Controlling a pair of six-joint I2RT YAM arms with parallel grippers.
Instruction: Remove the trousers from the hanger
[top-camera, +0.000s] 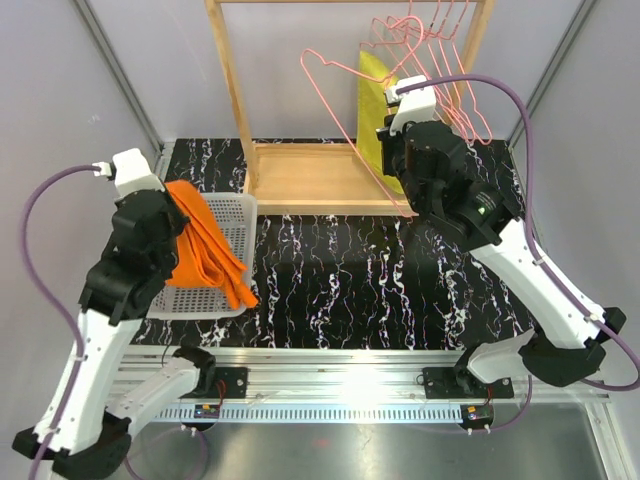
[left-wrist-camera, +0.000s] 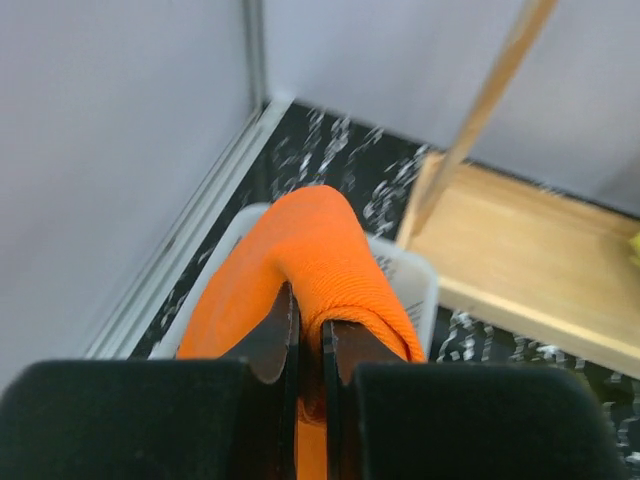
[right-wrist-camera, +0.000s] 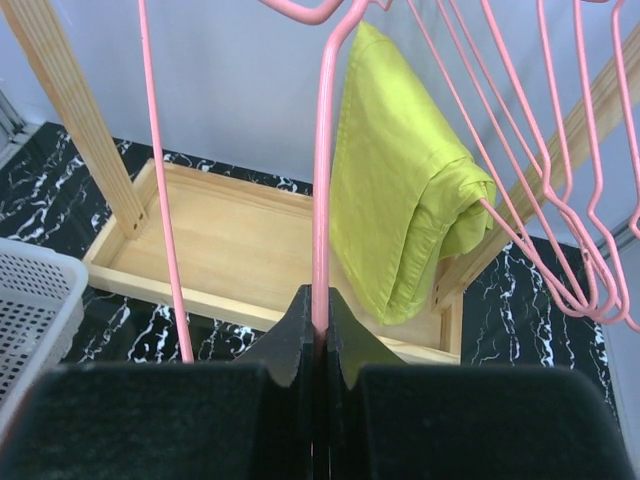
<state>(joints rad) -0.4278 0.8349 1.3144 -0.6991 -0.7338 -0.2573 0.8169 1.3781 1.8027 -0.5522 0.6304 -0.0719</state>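
Note:
The orange trousers (top-camera: 207, 250) hang from my left gripper, in the air above the white basket (top-camera: 237, 212) at the left. My left gripper (left-wrist-camera: 310, 340) is shut on a fold of the trousers (left-wrist-camera: 320, 235) above the basket (left-wrist-camera: 412, 278). In the top view the left gripper (top-camera: 176, 215) is mostly hidden under its wrist. My right gripper (right-wrist-camera: 320, 310) is shut on the wire of a bare pink hanger (right-wrist-camera: 322, 190). In the top view this hanger (top-camera: 338, 115) is held tilted in front of the wooden rack by the right gripper (top-camera: 397, 170). No cloth hangs on it.
A wooden rack (top-camera: 232, 90) with a tray base (top-camera: 310, 180) stands at the back. Several more pink hangers (top-camera: 440, 50) hang from its top rail, and a yellow-green garment (right-wrist-camera: 400, 180) hangs on one. Grey walls close in left, right and back.

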